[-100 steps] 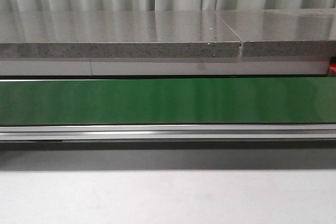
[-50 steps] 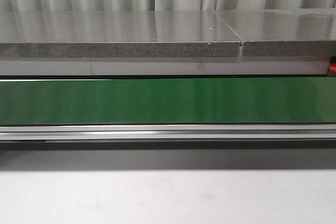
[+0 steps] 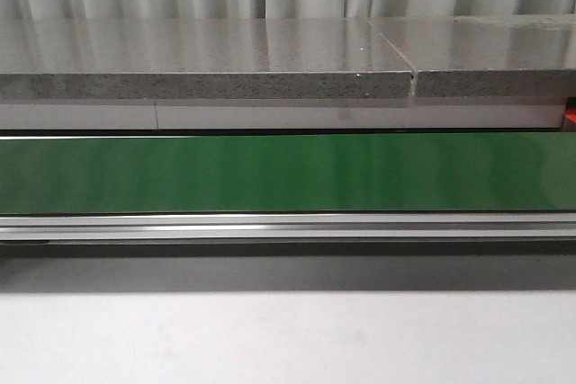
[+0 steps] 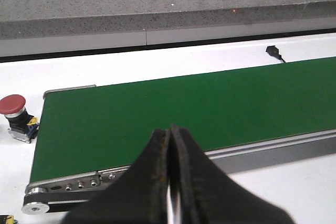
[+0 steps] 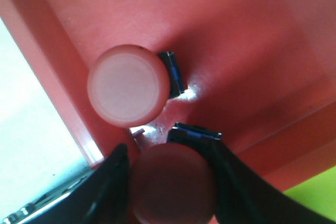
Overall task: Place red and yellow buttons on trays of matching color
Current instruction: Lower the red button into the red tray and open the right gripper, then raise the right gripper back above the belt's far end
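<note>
In the right wrist view my right gripper (image 5: 169,153) is shut on a red button (image 5: 173,187), its fingers (image 5: 113,182) pressing both sides of the round cap, just above the red tray (image 5: 252,40). A second red button (image 5: 128,83) rests in that tray, close in front of the held one. A yellow-green patch (image 5: 315,200) shows past the tray's rim. In the left wrist view my left gripper (image 4: 169,132) is shut and empty, over the near rail of the green belt (image 4: 173,103). Another red button (image 4: 14,108) stands on the white table beside the belt's end. No yellow button shows.
The front view shows the green conveyor belt (image 3: 288,173), its metal rail (image 3: 288,227), a grey stone counter (image 3: 207,60) behind and white table (image 3: 288,339) in front. A small black part with a cable (image 4: 273,51) lies beyond the belt.
</note>
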